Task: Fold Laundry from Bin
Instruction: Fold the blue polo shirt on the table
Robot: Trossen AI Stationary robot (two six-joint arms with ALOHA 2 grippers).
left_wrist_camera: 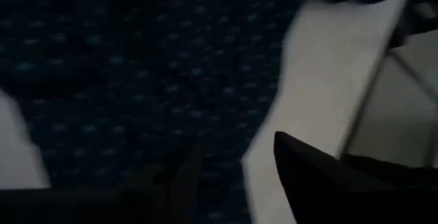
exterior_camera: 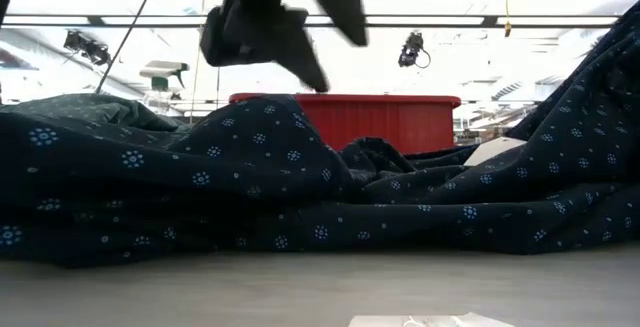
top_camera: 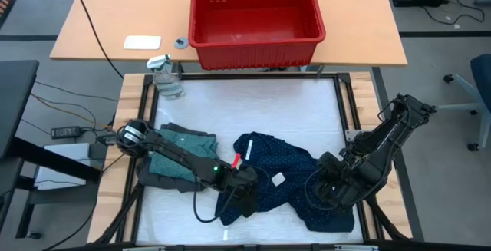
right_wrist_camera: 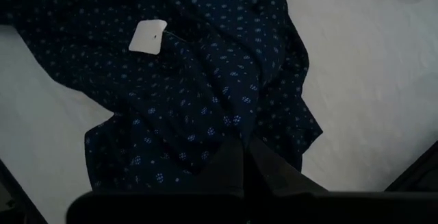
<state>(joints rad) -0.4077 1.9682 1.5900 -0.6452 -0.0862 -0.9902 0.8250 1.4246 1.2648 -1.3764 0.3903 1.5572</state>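
The large red plastic bin (top_camera: 257, 13) sits at the far edge, nothing visible inside it. On the white work surface (top_camera: 253, 105) lies the crumpled navy dotted garment (top_camera: 280, 163) (white label showing). The left gripper (top_camera: 244, 197) is over its near-left edge, fingers apart. The right gripper (right_wrist_camera: 248, 157) pinches a fold of navy cloth. A folded teal-and-grey pile (top_camera: 180, 155) rests left.

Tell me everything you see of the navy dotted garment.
The navy dotted garment is soft dark blue cloth with small pale blue dots and a white tag. It lies crumpled and unfolded on the white table, near its front edge. The left gripper is at its left side; the right gripper pinches a fold.
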